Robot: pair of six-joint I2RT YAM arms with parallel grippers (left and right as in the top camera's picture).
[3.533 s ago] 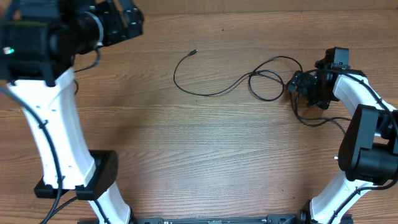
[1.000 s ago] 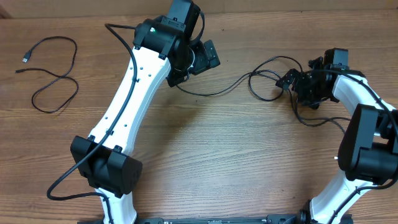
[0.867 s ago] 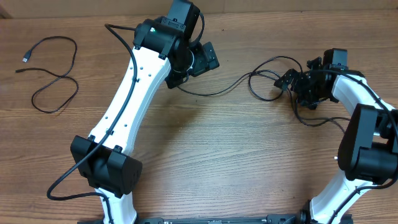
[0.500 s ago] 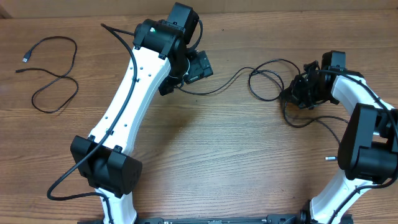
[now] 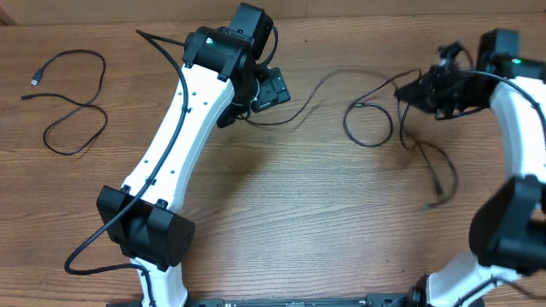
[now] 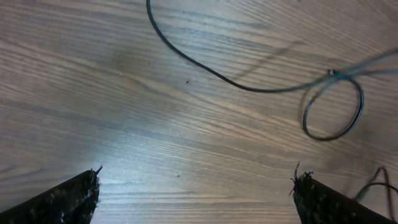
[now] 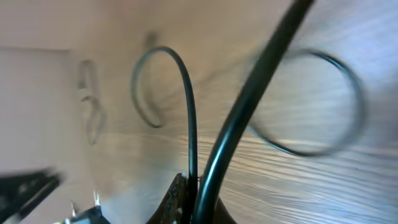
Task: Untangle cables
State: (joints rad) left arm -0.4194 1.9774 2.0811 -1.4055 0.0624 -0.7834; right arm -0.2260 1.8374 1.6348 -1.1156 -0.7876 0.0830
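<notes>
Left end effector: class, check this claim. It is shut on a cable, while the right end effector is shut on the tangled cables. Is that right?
Not quite. The left end effector is open, fingertips wide apart with nothing between them, as the left wrist view shows. The right end effector is indeed shut on the tangled cables.

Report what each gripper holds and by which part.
Right gripper is shut on the cables, mid-length at the tangle; left gripper is open, holding nothing.
</notes>
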